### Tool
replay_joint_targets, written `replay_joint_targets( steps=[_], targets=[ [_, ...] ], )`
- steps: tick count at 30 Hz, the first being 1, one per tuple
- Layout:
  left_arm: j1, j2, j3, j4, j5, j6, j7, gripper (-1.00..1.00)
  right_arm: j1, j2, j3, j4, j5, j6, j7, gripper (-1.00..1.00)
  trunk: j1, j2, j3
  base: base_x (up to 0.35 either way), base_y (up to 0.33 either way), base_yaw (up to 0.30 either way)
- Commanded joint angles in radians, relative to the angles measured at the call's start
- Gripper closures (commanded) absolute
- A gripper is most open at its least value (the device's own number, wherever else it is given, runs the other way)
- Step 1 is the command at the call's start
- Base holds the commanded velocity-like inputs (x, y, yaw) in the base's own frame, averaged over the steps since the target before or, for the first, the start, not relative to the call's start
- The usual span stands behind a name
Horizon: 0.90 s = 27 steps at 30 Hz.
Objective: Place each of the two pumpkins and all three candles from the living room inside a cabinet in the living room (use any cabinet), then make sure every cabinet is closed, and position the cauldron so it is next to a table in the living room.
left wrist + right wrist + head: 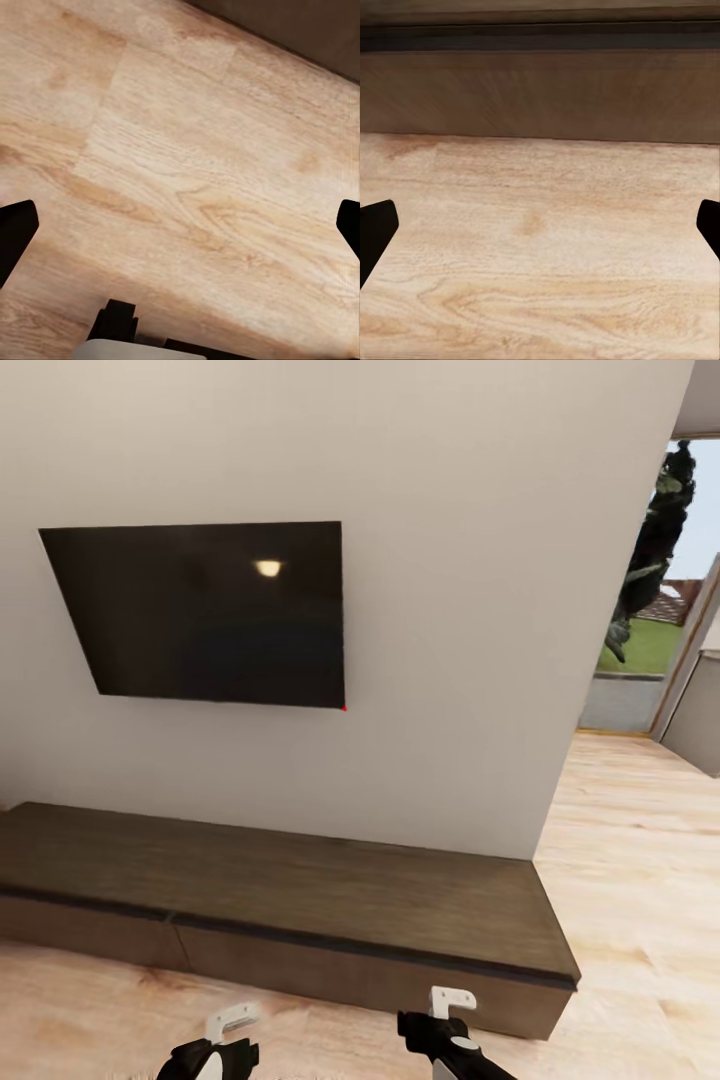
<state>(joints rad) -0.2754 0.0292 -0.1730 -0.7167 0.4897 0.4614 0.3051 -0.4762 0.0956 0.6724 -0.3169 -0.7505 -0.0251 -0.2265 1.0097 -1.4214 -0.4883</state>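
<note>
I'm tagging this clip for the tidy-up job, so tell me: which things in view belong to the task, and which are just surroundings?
Task things:
- cabinet, low dark-brown unit along the wall, front panels look shut
- left gripper, open, empty
- right gripper, open, empty

Just surroundings:
- television on the wall
- wood floor
- doorway with greenery outside

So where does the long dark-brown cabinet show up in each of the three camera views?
Head view: the cabinet runs along the wall under the black screen, from the left edge to right of centre, front panels shut.
Left wrist view: a dark corner at the upper right may be its front; I cannot tell.
Right wrist view: its front panel fills the upper band.
Shared landmark: the light wood floor.
</note>
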Motion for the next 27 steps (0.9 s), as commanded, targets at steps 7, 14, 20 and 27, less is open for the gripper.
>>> replay_joint_targets(
  steps=[7, 14, 20, 27],
  targets=[
    [-0.001, 0.001, -0.005, -0.002, 0.01, 0.002, 0.009, -1.0, -0.001, 0.007, 0.01, 0.035, -0.002, -0.002, -0.006, -1.0, 0.0, -0.001, -0.005, 0.0, 0.0, 0.28],
    [-0.001, 0.0, -0.005, -0.002, 0.009, 0.002, 0.01, -1.0, -0.001, 0.009, 0.011, 0.039, 0.002, -0.005, -0.007, -1.0, 0.0, -0.001, -0.009, 0.0, 0.0, 0.274],
    [0.002, 0.005, 0.024, 0.012, 0.01, -0.002, 0.007, -1.0, -0.001, 0.007, 0.011, 0.039, 0.002, -0.006, -0.001, -1.0, 0.0, -0.001, -0.014, 0.0, 0.0, 0.268],
    [0.003, 0.006, 0.099, 0.175, 0.005, -0.059, 0.001, -1.0, -0.001, 0.007, 0.012, 0.04, 0.002, -0.004, 0.003, -1.0, -0.023, 0.041, -0.001, 0.0, 0.0, 0.262]
  ],
)
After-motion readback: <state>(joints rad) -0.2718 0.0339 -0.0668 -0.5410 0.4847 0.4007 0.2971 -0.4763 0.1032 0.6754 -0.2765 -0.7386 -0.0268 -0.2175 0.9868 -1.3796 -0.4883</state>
